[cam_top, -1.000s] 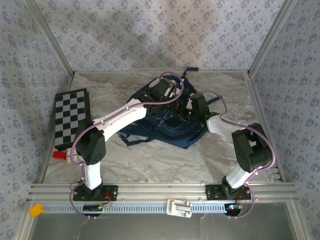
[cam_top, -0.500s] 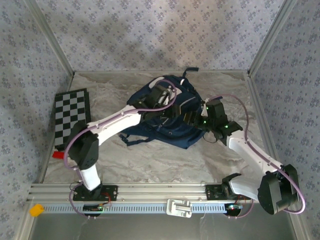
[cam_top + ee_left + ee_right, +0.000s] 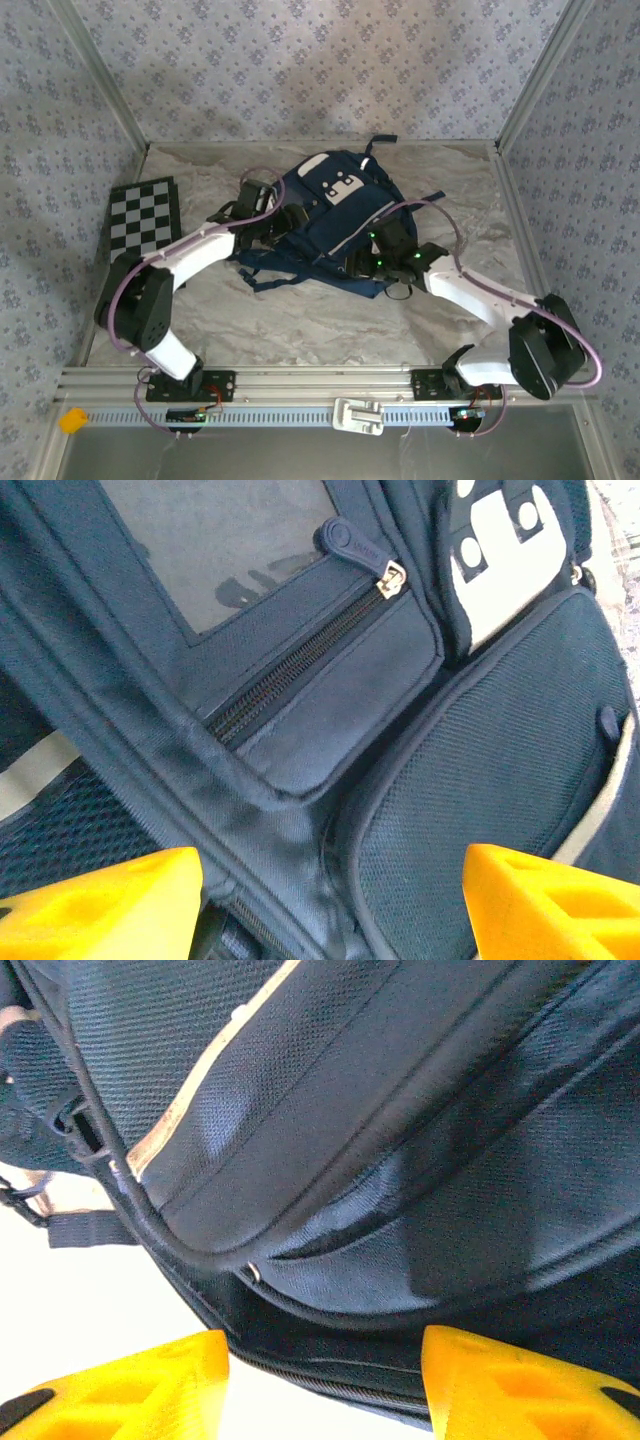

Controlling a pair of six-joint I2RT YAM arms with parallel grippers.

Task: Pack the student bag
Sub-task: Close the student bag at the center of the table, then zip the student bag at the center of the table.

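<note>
The student bag (image 3: 335,215), a navy backpack with a white patch (image 3: 340,186) and a pale stripe, lies flat in the middle of the table. My left gripper (image 3: 287,221) is at the bag's left side, open, its yellow fingers (image 3: 100,905) spread over the fabric below a closed front zipper (image 3: 300,660); the white patch (image 3: 500,560) sits at the upper right. My right gripper (image 3: 367,262) is at the bag's near right edge, open, straddling the bag's rim and lower zipper seam (image 3: 330,1385), which nothing is pinching. The pale stripe (image 3: 200,1090) runs above it.
A checkerboard (image 3: 140,228) lies at the table's left side. Dark straps (image 3: 265,278) trail from the bag's near left corner. Patterned walls close in the back and both sides. A yellow block (image 3: 72,419) and a white clip (image 3: 360,413) sit on the front rail.
My left gripper has pulled back left off the bag's top, uncovering the white patch. My right gripper has swung toward the near side, to the bag's near right edge.
</note>
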